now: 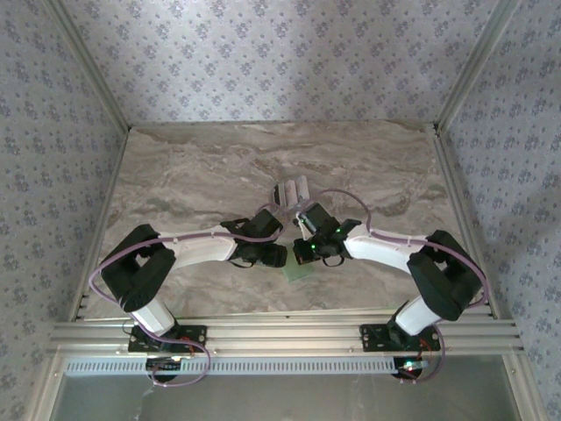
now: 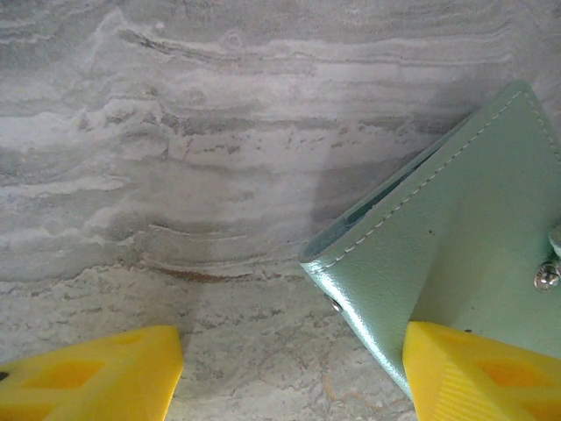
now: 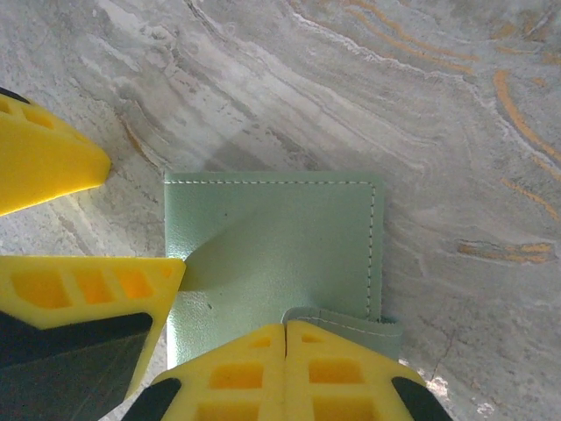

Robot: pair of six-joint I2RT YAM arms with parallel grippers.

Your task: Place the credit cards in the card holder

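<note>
The holder (image 3: 272, 237) is seen lying flat on the marbled worktop (image 2: 219, 175), near its middle, between the two wrists and just in front of them in the top view. The left end effector (image 2: 294, 338) is held well open and grips nothing; one of its fingers (image 2: 482, 373) is set over the holder's near edge, while the other is placed on bare worktop off to the side. The right end effector (image 3: 286, 338) is closed, tip against tip, directly above the holder's strap (image 3: 351, 329); whether the strap is pinched cannot be told. The cards (image 1: 290, 189) are found in a small cluster on the worktop just beyond the wrists, apart from the holder.
</note>
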